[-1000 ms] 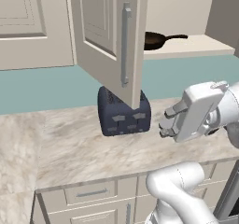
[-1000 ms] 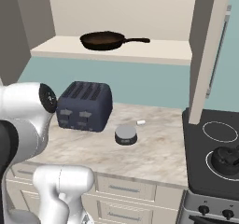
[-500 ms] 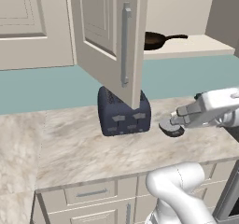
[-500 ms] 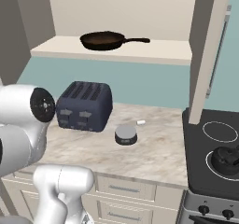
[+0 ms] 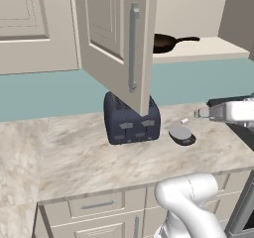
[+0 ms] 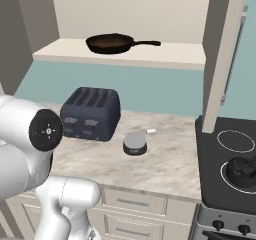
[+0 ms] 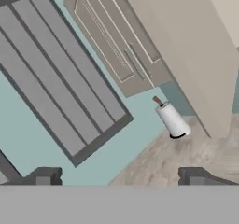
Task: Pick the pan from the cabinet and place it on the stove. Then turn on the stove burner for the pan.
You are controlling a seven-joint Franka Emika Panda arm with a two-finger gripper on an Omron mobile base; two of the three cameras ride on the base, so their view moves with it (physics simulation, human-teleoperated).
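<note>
Veined marble counter, glossy glass stove

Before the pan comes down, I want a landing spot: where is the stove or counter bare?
The stove's rear ring is bare; the kettle fills the front one. The counter left of the toaster is open. It is crowded between toaster and puck.

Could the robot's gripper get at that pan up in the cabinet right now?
Probably yes. The cabinet door hangs open, the pan sits alone on the shelf, and the gripper is open, though it points elsewhere.

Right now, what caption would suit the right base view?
Pan waits on the open cabinet shelf above toaster; stove at right.
</note>
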